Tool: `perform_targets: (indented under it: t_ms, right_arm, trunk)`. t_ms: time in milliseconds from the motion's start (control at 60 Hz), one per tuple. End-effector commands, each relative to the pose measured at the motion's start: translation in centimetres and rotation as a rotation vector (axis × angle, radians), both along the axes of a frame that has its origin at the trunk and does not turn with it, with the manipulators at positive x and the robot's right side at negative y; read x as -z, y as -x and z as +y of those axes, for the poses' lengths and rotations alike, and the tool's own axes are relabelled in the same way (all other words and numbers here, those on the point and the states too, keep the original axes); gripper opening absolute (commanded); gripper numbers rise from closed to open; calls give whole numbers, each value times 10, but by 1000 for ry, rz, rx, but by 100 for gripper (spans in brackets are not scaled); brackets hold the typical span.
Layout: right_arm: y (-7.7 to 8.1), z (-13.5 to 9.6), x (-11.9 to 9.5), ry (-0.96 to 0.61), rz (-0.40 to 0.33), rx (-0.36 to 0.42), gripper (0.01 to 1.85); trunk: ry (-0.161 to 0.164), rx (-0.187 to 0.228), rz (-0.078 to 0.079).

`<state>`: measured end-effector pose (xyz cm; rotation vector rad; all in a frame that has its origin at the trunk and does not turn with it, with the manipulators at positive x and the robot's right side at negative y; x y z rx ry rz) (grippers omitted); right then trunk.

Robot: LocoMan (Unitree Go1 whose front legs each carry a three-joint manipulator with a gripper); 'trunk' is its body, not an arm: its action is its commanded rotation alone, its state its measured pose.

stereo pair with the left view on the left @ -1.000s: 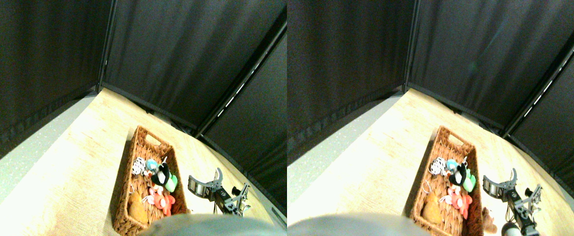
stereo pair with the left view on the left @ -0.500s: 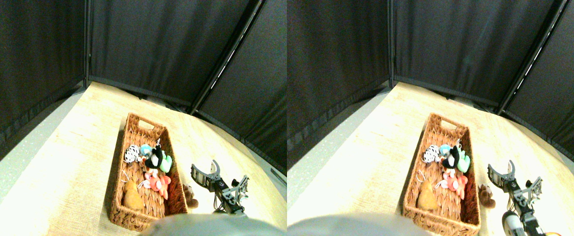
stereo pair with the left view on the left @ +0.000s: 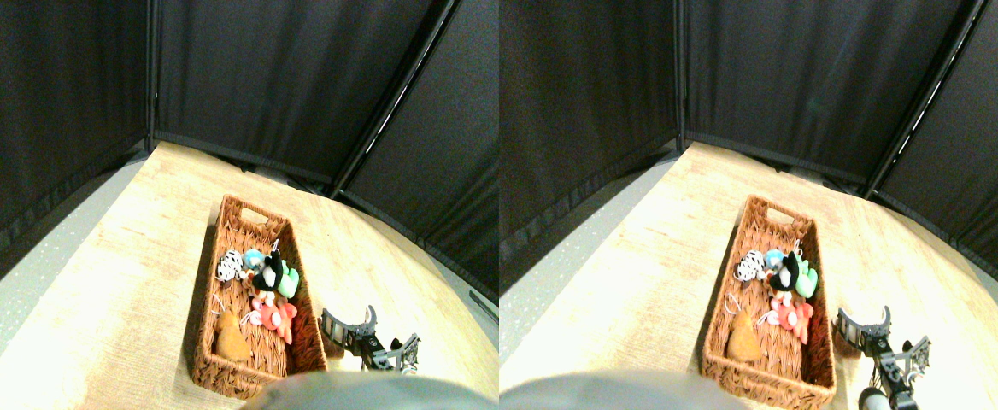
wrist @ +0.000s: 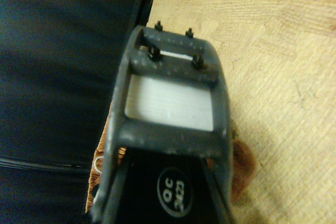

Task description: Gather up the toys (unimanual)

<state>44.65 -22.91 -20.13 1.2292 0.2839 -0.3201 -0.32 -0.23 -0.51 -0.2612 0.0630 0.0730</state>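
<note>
Right tool sits low on the counter, just beside the near right wall of the basket; jaws look spread apart in the stereo view, nothing gripped as far as I can see; the wrist view shows only one jaw frame, no gap, so no confirmation there.

Most toys are in the basket: spotted black-and-white one and blue one toward the far end; black-and-white one lying on the green one; red-pink one mid-basket; tan-orange one near the front.

Brown toy is outside the basket, on the counter between the basket wall and the tool; mostly hidden behind the jaw in both views; cannot tell whether the jaw touches it.

Handling, my read: light, soft plush; squashes under the jaws; won't break; fuzzy surface should not slip much. Best grip is across the body, the thickest part, not a limb or ear, which could pull loose. The close basket wall is the risk; a jaw may catch the wicker.
</note>
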Motion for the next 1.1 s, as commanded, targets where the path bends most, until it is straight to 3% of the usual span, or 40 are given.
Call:
perform_targets:
  t_ms: [17,317,483,800,917,967,983,1100]
  right_arm:
    - [1,-2,4,4,-18,5,86]
    - [5,-6,34,-99,32,59,93]
    - [5,-9,51,-146,57,99,81]
    - [-8,-12,60,-149,85,110,75]
    - [-13,-11,59,-140,65,113,55]
    - [-15,-10,57,-99,51,137,17]
    - [-15,-9,56,-51,49,157,13]
    - [-18,-11,52,6,44,204,21]
  trunk:
    - [9,-6,11]
    - [3,-8,23]
    - [4,-19,26]
    - [7,-23,30]
    - [7,-23,28]
    - [6,-22,31]
    - [5,-22,30]
    - [4,-19,28]
